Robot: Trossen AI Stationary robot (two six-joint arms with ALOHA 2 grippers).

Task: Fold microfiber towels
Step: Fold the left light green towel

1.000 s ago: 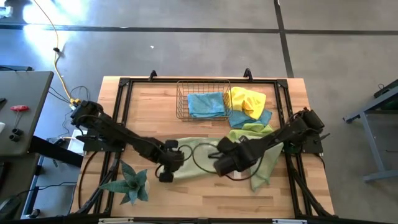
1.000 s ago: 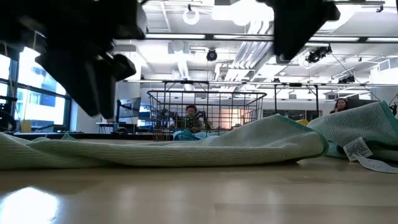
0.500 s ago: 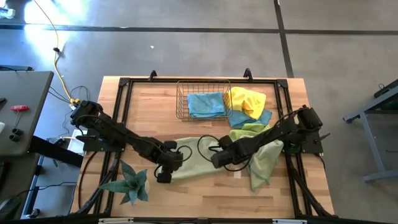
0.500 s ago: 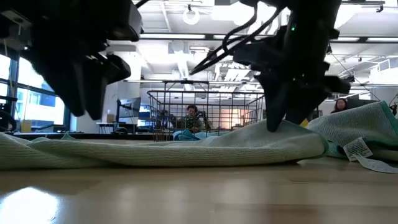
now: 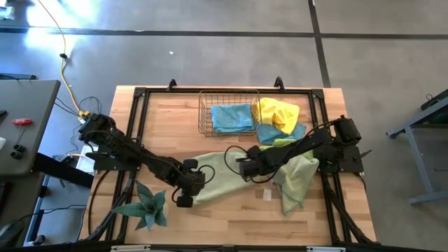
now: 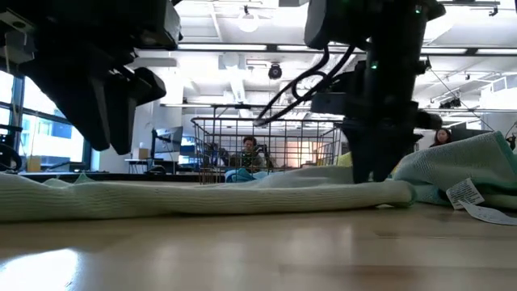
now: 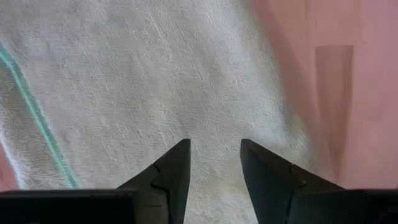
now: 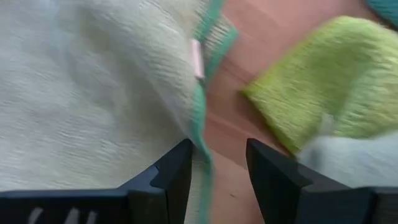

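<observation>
Centre frame, the pale green towel [image 5: 222, 180] lies flat for folding; left gripper [image 7: 214, 163] and right gripper [image 8: 218, 163] hover parted, holding nothing.

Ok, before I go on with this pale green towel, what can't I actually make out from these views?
- Left gripper: open over the pale green towel; touching or not, can't tell.
- Right gripper: open astride the towel's teal hem; contact unclear, wrist view blurred.
- High view: the arms cover the towel edges beneath them.
- Light blue towel in the wire basket: fold state too small.
- Towel pile beside the basket: count hidden by overlap.
</observation>
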